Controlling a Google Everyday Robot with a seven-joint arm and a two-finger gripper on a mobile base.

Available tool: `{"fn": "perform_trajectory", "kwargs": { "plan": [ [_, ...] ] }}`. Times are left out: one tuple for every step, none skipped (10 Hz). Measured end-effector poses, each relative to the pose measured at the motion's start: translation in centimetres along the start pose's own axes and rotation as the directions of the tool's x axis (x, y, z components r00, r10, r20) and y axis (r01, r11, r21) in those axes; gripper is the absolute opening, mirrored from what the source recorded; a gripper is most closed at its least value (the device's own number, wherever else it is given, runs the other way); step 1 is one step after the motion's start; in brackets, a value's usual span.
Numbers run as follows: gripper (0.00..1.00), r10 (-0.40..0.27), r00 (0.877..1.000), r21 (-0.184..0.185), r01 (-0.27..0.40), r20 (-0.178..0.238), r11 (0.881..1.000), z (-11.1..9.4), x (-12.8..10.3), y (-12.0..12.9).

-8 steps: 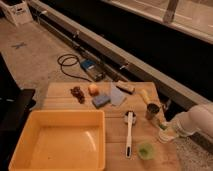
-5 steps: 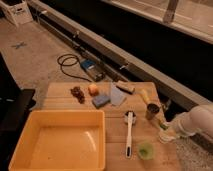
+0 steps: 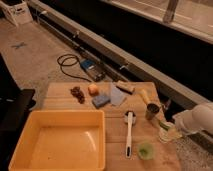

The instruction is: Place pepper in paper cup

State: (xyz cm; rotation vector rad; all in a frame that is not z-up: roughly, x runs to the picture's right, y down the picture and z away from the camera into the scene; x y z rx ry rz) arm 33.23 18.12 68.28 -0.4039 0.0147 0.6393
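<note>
Wooden table (image 3: 60,92), end effector (image 3: 169,128) at right edge, grip unclear, green pepper (image 3: 163,124) over pale paper cup (image 3: 165,136).

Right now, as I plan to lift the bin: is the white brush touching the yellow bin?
Apart. The camera view shows a strip of bare table between the white brush and the yellow bin. The hand is near the table's right edge, beyond the brush.
</note>
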Motion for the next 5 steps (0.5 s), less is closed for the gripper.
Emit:
{"fn": "perform_trajectory", "kwargs": {
  "plan": [
    [0.67,-0.004,1.0,0.017,0.004,0.002,1.0,-1.0,-0.3,-0.5],
    [0.67,-0.009,1.0,0.04,0.009,0.007,0.999,-2.3,-0.8,-1.1],
    [0.67,-0.01,1.0,0.06,0.009,0.009,0.998,-3.5,-1.3,-1.6],
    [0.67,-0.006,1.0,0.06,0.006,0.008,0.998,-3.6,-1.1,-1.6],
    [0.67,-0.006,1.0,0.061,0.005,0.008,0.998,-3.6,-1.1,-1.6]
  ]
}}
